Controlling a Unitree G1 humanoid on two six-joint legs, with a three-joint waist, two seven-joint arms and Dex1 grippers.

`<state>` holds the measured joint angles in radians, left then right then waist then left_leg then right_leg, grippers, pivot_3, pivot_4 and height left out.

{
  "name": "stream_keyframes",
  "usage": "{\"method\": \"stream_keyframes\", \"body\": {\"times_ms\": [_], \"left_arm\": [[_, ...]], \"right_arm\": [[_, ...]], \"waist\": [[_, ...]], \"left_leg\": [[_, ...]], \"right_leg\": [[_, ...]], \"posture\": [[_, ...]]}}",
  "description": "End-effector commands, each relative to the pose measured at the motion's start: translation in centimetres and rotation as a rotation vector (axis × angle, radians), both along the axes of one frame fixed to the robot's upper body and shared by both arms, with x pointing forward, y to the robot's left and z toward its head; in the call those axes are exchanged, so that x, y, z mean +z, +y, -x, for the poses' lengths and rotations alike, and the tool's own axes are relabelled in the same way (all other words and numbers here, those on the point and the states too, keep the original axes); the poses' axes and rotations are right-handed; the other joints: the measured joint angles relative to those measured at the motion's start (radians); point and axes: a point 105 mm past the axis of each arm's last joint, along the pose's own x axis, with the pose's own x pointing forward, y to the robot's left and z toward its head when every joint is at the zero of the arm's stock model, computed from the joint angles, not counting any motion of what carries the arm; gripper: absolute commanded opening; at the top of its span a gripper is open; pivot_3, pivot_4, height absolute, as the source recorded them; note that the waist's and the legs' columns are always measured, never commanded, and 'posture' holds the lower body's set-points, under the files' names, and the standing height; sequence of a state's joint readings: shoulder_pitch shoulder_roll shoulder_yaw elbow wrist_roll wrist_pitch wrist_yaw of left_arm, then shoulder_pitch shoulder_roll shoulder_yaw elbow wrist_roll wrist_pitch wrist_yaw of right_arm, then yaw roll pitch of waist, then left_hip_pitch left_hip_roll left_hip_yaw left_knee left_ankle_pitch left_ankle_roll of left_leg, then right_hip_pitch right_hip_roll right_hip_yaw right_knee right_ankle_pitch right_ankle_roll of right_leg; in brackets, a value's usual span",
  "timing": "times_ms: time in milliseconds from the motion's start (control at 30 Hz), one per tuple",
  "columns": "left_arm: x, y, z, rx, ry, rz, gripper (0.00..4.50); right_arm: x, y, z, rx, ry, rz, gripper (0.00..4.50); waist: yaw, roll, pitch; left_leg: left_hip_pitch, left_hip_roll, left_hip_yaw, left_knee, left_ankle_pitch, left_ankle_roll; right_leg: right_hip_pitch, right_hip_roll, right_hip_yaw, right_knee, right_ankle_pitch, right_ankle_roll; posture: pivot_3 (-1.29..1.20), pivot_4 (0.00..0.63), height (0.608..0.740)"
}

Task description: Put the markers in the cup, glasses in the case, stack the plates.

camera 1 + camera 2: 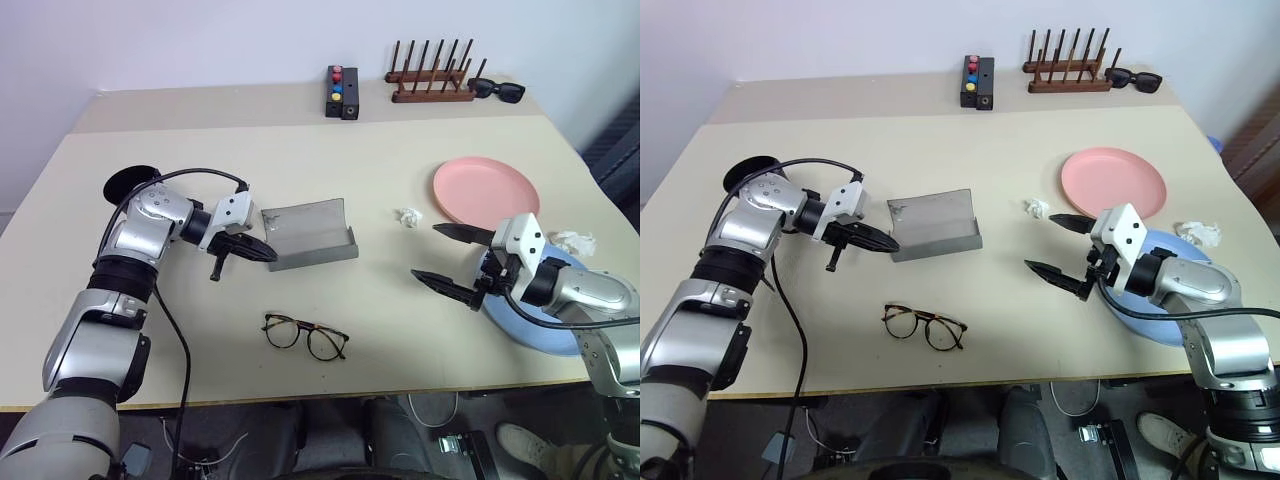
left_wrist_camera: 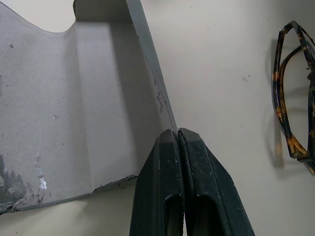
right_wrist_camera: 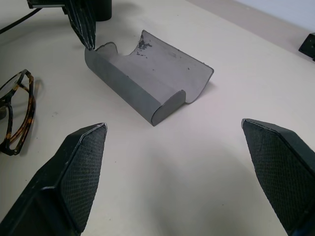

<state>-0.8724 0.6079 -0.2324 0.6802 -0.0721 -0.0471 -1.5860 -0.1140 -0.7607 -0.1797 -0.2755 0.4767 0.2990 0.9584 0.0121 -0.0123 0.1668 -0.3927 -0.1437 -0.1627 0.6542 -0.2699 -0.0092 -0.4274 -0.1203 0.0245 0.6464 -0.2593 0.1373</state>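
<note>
Table (image 1: pixel 300 170): the beige work surface I am steering over, with every item of the job laid out flat within reach of both arms.

Plates: the salmon pink plate (image 1: pixel 485 190) lies bare at the right; the light blue plate (image 1: pixel 545 330) sits nearer, partly under my right arm, not yet stacked. I judge the pair is left for later.

Case (image 1: pixel 310 235): the grey clamshell stands open at table centre, lid tilted back, tray empty, so the glasses can go straight in.

Left gripper (image 1: pixel 262 252): fingers pressed together with nothing between them, tips at the case's near left corner. Whether they touch the edge I cannot tell. I read this as getting ready to take hold of the case.

Right gripper (image 1: pixel 445 258): jaws spread wide and empty, hanging above bare table right of the case, aimed toward it, ready to pick.

Cup (image 1: pixel 128 184): the black tumbler stands behind my left arm, near the table's left edge.

Glasses (image 1: pixel 305 336): the tortoiseshell frame lies folded in front of the case, well apart from both grippers.

Paper scraps (image 1: pixel 407 216): crumpled white bits near the pink plate.
</note>
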Motion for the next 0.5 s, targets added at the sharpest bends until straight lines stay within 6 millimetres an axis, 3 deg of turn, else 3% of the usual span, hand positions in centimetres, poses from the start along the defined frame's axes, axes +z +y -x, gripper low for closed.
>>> {"method": "stream_keyframes", "body": {"times_ms": [33,167,500], "left_arm": [[0.81,-0.34,-0.49,0.007,-0.035,0.014,0.55],[0.76,-0.45,-0.43,0.004,-0.027,0.010,2.16],[0.12,-0.56,0.02,-0.011,0.003,-0.021,2.16]], "right_arm": [[1.06,0.40,0.18,0.017,-0.045,-0.005,4.50],[1.09,0.41,0.11,0.016,-0.045,-0.004,4.50],[1.10,0.51,0.15,0.016,-0.046,-0.006,4.50]], "waist": [[0.000,0.000,0.000],[-0.002,0.000,0.000],[-0.002,0.000,0.000]], "left_leg": [[0.000,0.000,0.000,0.000,0.000,0.000],[0.000,0.000,0.000,0.000,0.000,0.000],[0.000,0.000,0.000,0.000,0.000,0.000]], "right_leg": [[0.000,0.000,0.000,0.000,0.000,0.000],[0.000,0.000,0.000,0.000,0.000,0.000],[0.000,0.000,0.000,0.000,0.000,0.000]], "posture": [[0.00,0.150,0.740],[0.00,0.150,0.740],[0.00,0.150,0.740]]}}
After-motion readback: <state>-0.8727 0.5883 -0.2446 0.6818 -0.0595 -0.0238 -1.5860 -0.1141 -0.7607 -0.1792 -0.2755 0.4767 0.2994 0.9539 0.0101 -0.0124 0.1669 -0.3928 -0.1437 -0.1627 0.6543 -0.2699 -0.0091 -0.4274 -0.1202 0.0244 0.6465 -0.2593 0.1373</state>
